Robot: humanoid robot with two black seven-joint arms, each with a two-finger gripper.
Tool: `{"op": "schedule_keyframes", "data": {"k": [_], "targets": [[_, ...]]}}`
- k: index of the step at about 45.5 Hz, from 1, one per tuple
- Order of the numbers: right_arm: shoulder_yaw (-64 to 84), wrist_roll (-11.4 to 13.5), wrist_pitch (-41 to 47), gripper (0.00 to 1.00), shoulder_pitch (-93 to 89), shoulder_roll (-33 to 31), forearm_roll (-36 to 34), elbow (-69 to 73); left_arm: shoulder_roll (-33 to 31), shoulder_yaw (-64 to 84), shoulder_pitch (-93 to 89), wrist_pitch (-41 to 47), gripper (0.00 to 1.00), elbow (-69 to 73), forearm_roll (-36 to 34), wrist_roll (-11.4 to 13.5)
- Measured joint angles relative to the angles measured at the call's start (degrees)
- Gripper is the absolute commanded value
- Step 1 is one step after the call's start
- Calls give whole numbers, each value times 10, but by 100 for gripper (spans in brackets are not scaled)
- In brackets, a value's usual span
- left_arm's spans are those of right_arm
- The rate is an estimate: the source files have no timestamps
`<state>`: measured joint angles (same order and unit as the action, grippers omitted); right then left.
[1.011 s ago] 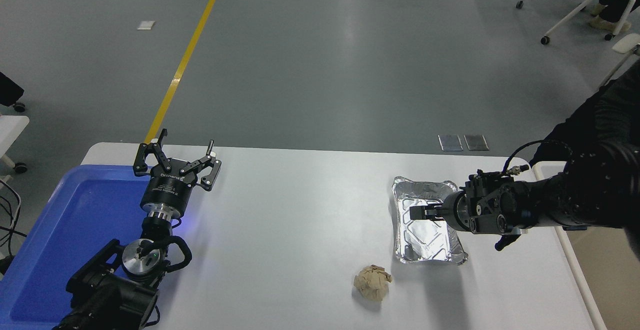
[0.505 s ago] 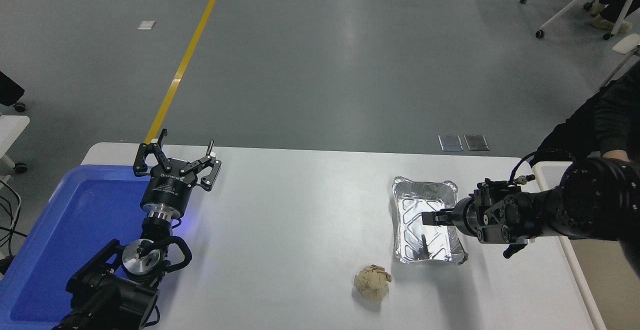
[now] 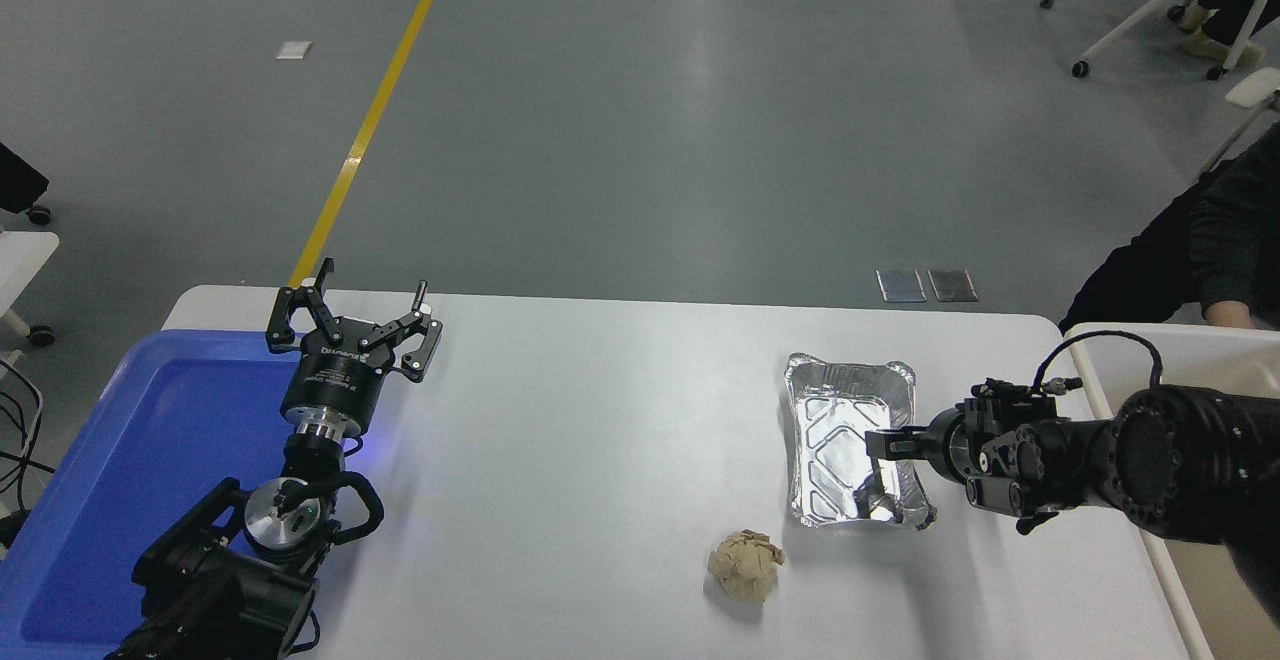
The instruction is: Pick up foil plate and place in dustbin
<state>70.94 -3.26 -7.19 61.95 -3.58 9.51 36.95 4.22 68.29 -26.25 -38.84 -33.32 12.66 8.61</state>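
Note:
The foil plate (image 3: 838, 422) is a shiny silver tray lying flat on the white table (image 3: 600, 440), right of centre. My right gripper (image 3: 884, 445) reaches in from the right, low over the plate's right rim near its front corner. It is seen side-on, so I cannot tell whether it is open or shut, or whether it touches the foil. The dustbin (image 3: 1180, 338) is a cream bin with a thick pale rim at the table's right edge, partly hidden behind my right arm. My left gripper (image 3: 350, 318) is parked open at the lower left.
A crumpled tan paper ball (image 3: 745, 565) lies in front of the plate. A blue plastic tray (image 3: 150, 440) sits at the table's left end. A person's dark sleeve (image 3: 1200, 250) and hand (image 3: 1230, 315) are beside the dustbin's far rim. Wheeled chairs (image 3: 1150, 0) stand at the top right.
My right gripper has drawn back to the right and a little nearer me, from over the plate's middle to its right rim. The plate, paper ball and left arm have not moved.

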Motion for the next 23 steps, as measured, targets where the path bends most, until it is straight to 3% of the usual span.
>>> {"op": "schedule_keyframes", "data": {"k": [5,6,9,23], "targets": [[0,0,1,41,-5,1,0,-4,0,0,0,0,99,0,0,0],[0,0,1,34,-6,1,0,-5,0,0,0,0,99,0,0,0],[-1,0,2,0,-8,2,0,-7,0,0,0,0,99,0,0,0],[-2,-1,-1,0,-9,3,0,-8,0,0,0,0,99,0,0,0]]}}
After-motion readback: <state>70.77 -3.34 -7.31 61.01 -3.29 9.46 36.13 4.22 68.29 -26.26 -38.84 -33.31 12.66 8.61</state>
